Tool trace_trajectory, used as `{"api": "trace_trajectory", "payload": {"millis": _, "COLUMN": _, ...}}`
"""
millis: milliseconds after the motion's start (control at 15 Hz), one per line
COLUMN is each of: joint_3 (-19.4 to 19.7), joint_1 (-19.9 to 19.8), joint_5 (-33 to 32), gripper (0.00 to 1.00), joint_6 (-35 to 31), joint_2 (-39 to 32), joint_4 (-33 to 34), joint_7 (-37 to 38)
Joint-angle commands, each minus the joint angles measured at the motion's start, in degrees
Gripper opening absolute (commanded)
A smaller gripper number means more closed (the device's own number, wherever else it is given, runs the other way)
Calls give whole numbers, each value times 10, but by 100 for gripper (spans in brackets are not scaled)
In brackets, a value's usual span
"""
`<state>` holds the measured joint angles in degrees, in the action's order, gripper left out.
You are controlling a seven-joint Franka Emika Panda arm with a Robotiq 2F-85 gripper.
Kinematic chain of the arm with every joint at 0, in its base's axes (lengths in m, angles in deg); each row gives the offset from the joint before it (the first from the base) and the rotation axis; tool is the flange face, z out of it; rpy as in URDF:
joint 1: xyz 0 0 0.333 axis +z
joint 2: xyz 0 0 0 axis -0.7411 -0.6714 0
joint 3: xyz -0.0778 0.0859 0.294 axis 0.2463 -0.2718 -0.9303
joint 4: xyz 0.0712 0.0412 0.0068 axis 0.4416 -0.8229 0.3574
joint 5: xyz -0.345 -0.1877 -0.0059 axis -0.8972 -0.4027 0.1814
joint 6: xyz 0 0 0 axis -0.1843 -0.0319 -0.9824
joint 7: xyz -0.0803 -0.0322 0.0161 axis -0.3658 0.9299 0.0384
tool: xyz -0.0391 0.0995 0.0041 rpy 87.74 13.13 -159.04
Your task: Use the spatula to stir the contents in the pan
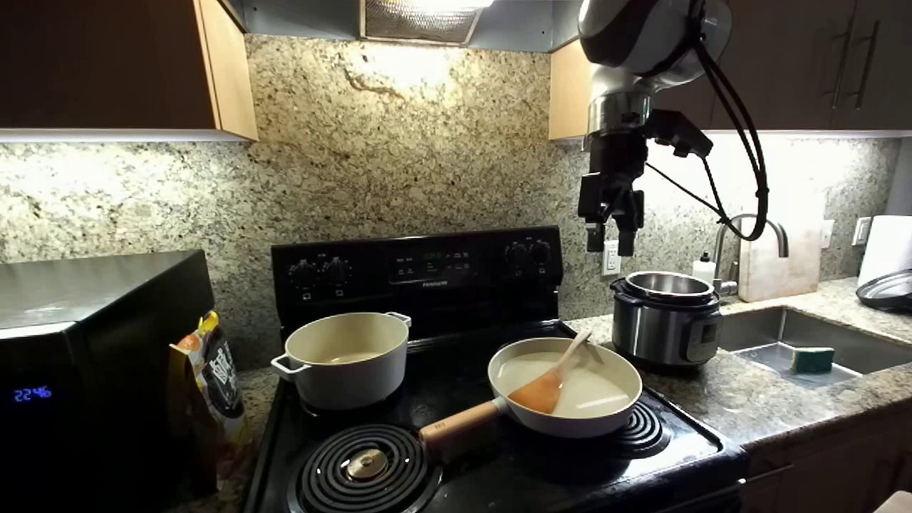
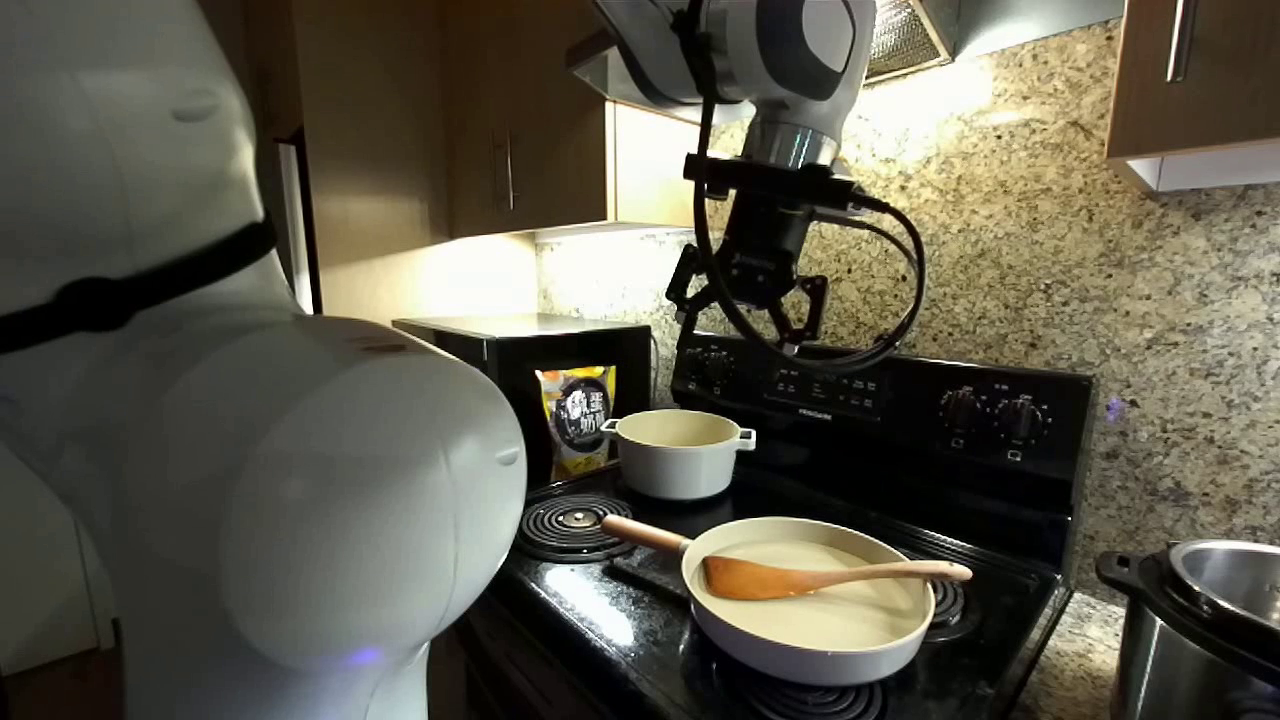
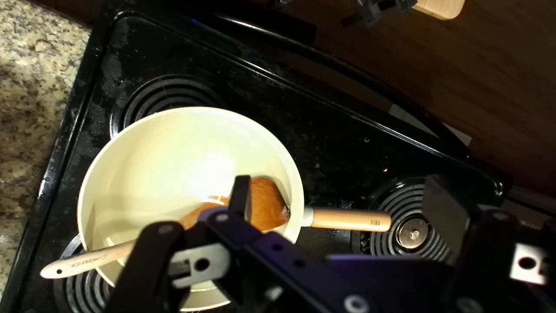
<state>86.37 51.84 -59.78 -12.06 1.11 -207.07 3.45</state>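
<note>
Kitchen wall [image 1: 320, 142] of speckled granite, lit from above

The stone rises behind the back edges of the stove [image 1: 541, 477] and the counter [image 1: 734, 395]; over the stove, a lamp [image 1: 452, 3] beside the mesh filter [image 1: 420, 27] of the range hood [image 1: 513, 25] throws a pale patch on it, and more light spills from beneath the upper cabinets [image 1: 100, 64], brown-fronted with paler wood sides, long metal handles [image 2: 1182, 40] on their doors; a wall outlet [image 1: 611, 258] sits above the counter's back edge, near the stove's corner; a steel sink [image 1: 866, 350] is set into the counter, a curved faucet [image 1: 782, 241] by its back corner; a brown wood-grain floor [image 3: 491, 87] lies beyond the stove's front edge
</note>
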Motion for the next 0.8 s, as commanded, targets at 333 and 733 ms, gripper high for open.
{"api": "trace_trajectory", "payload": {"millis": 333, "joint_3": -12, "joint_1": -17, "joint_5": 20, "gripper": 100, "joint_6": -5, "joint_2": -4, "joint_4": 4, "joint_7": 17}}
{"api": "trace_trajectory", "payload": {"millis": 733, "joint_3": -26, "joint_1": -32, "joint_5": 96, "gripper": 100, "joint_6": -138, "joint_2": -61, "joint_4": 20, "joint_7": 157}}
